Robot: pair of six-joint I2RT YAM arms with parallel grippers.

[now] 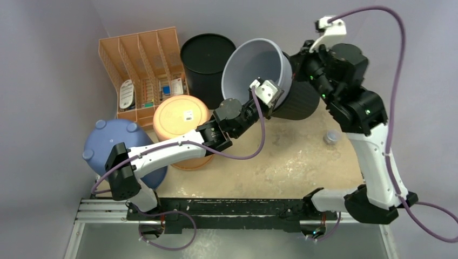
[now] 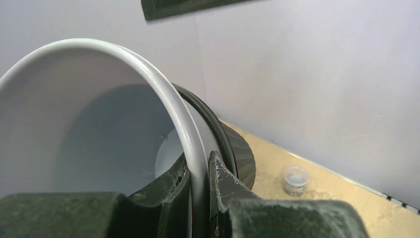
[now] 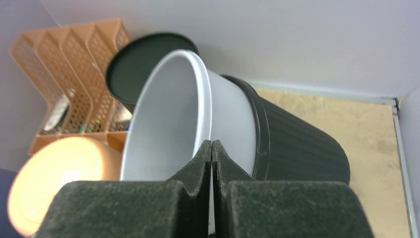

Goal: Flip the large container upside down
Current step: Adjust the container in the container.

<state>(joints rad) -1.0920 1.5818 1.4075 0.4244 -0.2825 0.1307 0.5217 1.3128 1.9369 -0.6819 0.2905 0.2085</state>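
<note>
The large container is a grey bucket nested in a black ribbed outer pot. It is lifted and tipped on its side, mouth facing left and toward the camera. My left gripper is shut on its grey rim, one finger inside and one outside, as the left wrist view shows at the left gripper. My right gripper is at the container's far right side. In the right wrist view the right gripper is shut tip to tip, nothing between, with the container just beyond.
An orange divided rack stands at the back left, with a black round bin beside it. An orange lidded tub and a blue upturned tub sit at the left. A small clear jar stands on the tan table right of centre.
</note>
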